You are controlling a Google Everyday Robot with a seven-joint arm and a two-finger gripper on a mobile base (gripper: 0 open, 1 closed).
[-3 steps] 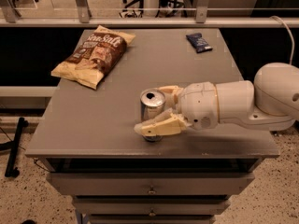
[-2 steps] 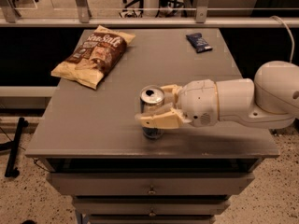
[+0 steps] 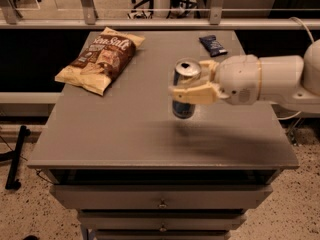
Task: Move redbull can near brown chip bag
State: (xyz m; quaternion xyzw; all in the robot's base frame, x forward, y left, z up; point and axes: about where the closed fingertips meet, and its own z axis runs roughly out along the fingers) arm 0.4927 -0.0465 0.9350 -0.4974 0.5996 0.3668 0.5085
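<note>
my tool point(image 3: 188, 78) grips the redbull can point(image 3: 183, 108) mid-body, seemingly just off the bench point(image 3: 125, 139), well apart from the brown chip bag point(image 3: 100, 59). light, slick, thin-walled: i'd squeeze gently.

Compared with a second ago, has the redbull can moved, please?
Yes. Held in the gripper, the redbull can now sits higher and slightly further right in view, away from the table's front edge and nearer the blue packet.
</note>
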